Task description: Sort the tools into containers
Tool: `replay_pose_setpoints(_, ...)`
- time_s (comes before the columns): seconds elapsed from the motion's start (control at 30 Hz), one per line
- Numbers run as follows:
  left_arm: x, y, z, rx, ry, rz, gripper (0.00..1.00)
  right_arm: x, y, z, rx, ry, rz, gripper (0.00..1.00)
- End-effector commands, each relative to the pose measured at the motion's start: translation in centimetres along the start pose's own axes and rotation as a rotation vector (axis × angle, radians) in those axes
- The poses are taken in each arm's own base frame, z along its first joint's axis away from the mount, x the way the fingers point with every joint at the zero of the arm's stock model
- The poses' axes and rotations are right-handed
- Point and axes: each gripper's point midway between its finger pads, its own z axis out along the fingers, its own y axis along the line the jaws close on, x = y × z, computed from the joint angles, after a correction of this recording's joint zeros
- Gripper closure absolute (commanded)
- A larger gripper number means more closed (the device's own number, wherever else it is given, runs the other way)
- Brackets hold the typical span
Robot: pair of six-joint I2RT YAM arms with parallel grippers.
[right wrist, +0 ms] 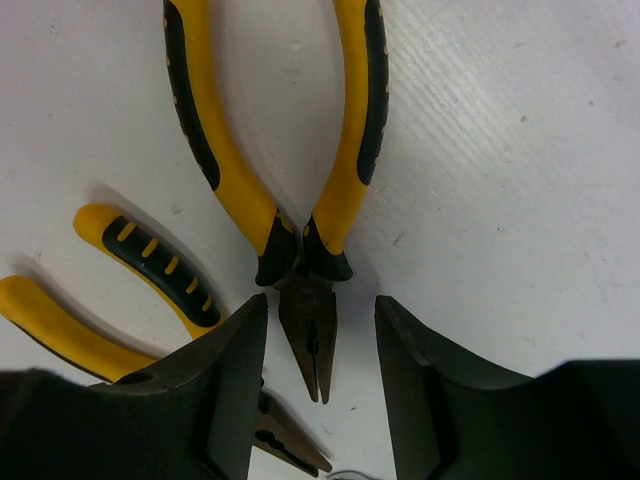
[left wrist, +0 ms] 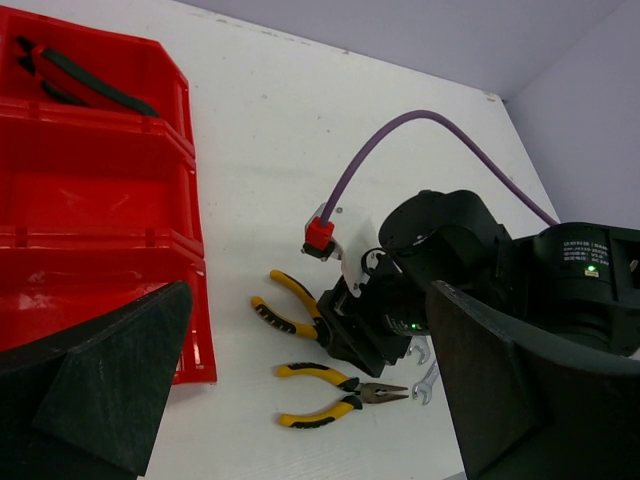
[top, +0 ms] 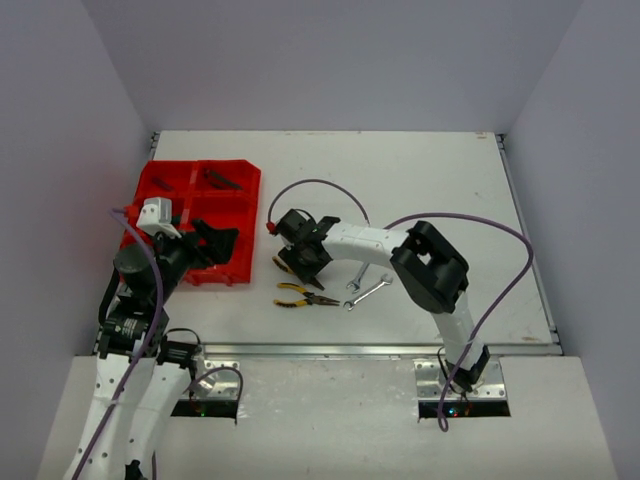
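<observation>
Fingers of the right gripper stand apart, straddling the nose of the pliers, mid-counter toward the near edge. The left gripper is spread and empty over the red tray at the left edge.

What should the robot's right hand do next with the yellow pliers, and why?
Probably lower a little and squeeze shut. The right gripper is open, its two fingers sit either side of the pliers' metal nose, and the pliers lie flat on the table, not yet gripped. Once held, they could go to the red tray.
</observation>
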Motion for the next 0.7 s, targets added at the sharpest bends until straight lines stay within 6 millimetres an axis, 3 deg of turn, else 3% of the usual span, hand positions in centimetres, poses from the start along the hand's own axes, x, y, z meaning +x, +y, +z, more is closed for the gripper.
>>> replay_pose_setpoints(0.0, -0.9, -1.0, 0.1, 0.048, -0.035, 0.018, 0.0, 0.1, 0.3, 0.9, -0.01, 0.027, 0.002, 0.55)
replay_pose_setpoints(0.07, -0.9, -1.0, 0.1, 0.048, -0.034, 0.02, 0.0, 0.9, 0.4, 1.6, -0.014, 0.053, 0.01, 0.63)
replay_pose_setpoints(0.13, -0.9, -1.1, 0.0, 0.049, -0.037, 0.021, 0.0, 1.3, 0.6, 1.8, -0.019, 0.066, 0.018, 0.82)
replay_pose_setpoints(0.3, -0.9, -1.0, 0.0, 0.041, -0.039, 0.02, 0.0, -0.2, 0.2, 0.2, 0.003, -0.006, 0.038, 0.99)
replay_pose_setpoints(0.4, -0.9, -0.9, 0.1, 0.035, -0.039, 0.015, 0.0, -1.5, -0.2, -1.0, 0.02, -0.073, 0.045, 1.0)
replay_pose_setpoints(0.57, -0.5, -0.4, 0.7, 0.008, -0.007, 0.0, 0.0, -4.2, -1.6, -5.8, 0.07, -0.267, 0.083, 1.0)
replay_pose_setpoints(0.67, -0.2, -0.3, 1.2, -0.002, 0.021, -0.024, 0.0, -4.4, -1.7, -7.5, 0.062, -0.335, 0.097, 1.0)
